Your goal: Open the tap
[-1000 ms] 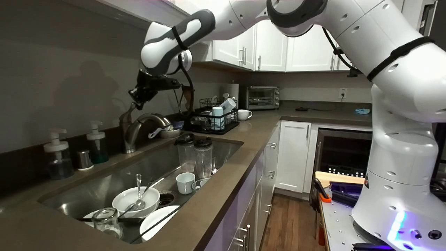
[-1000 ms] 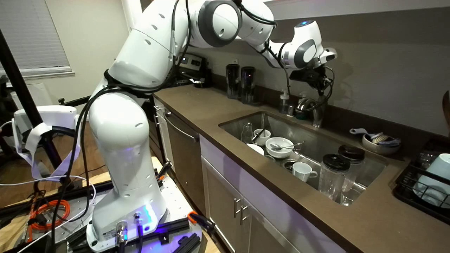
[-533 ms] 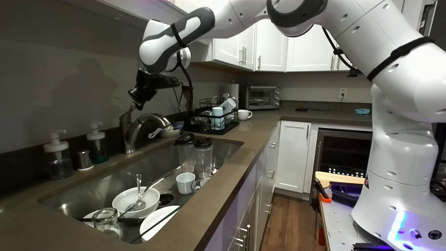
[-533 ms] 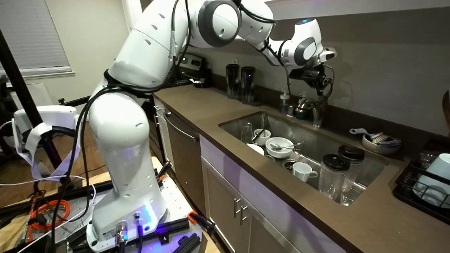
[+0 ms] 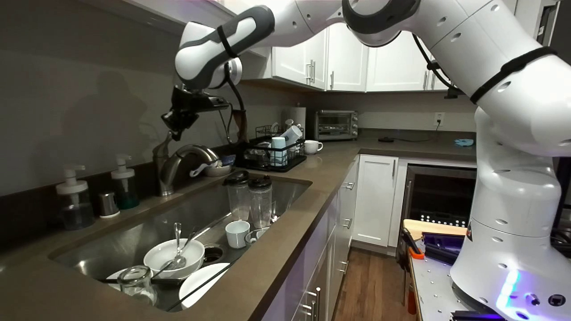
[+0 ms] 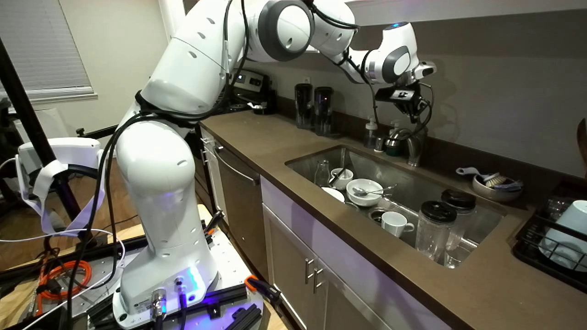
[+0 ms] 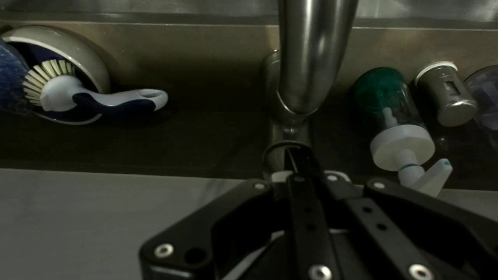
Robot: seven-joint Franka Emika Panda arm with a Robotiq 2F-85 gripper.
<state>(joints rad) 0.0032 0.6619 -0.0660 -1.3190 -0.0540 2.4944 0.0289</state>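
1. Bowl (image 7: 87, 58) with dish brush (image 7: 97, 97): on the table (image 7: 202, 46), 10 o'clock from the claw (image 7: 298, 160) in the wrist view.
2. Tap (image 7: 307, 83): on the table behind the sink (image 5: 116, 243), 12 o'clock from the claw; spout (image 7: 317, 42) has its long axis from 6 toward 12, away from it. In an exterior view the lever (image 5: 163, 145) lies at 8 o'clock, just beside the claw's tip; whether touching, cannot tell. The coming move probably turns on catching this lever. Only 1 arm (image 6: 156, 151) present. Finish: brushed silver-grey metal, thick arched spout, chunky base; no water seen running.
3. Claw: fingers together, no gap visible, apparently holding nothing.
4. Green pump bottle (image 7: 389, 112): 2 o'clock.
5. Metal canister (image 7: 447, 95): 2 o'clock, beyond item 4.
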